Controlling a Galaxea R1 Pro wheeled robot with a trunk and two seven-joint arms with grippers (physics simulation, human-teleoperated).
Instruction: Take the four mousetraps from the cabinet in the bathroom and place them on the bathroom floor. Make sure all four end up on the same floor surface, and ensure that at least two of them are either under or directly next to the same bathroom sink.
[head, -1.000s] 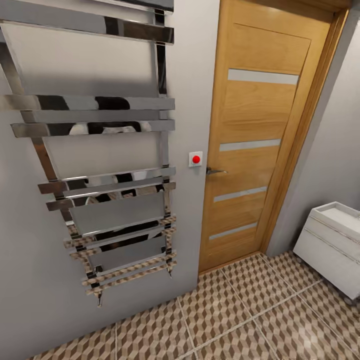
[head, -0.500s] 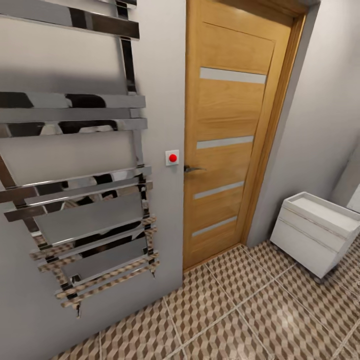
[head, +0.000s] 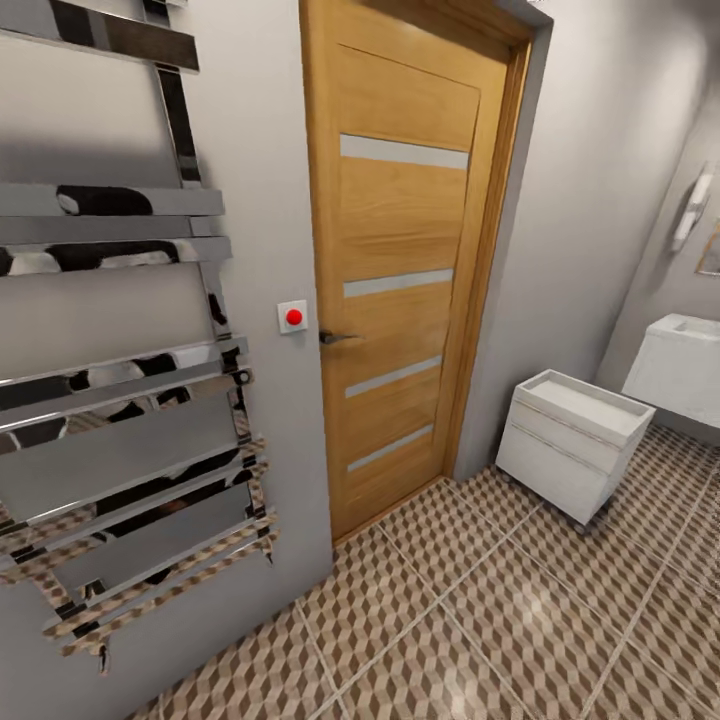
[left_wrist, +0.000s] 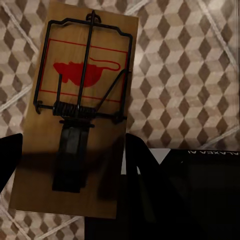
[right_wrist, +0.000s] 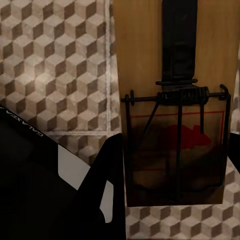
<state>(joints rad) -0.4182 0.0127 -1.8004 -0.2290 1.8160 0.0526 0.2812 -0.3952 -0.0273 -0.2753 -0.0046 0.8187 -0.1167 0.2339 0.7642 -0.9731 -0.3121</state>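
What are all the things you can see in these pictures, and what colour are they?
Tall wooden door with pale stripes: one, orange-brown, in the grey wall ahead, shut.
Shiny metal towel rail: one, chrome, on the wall left of the door.
Small square switch with a red button: one, white and red, between rail and door.
Small drawer unit: one, white, on the floor right of the door.
Wall-hung sink: one, white, far right.
Cube-patterned floor tiles: brown, beige and white.
Flat wooden mousetrap with red mouse print: one, brown, at the left gripper.
Second wooden mousetrap: one, brown, at the right gripper.
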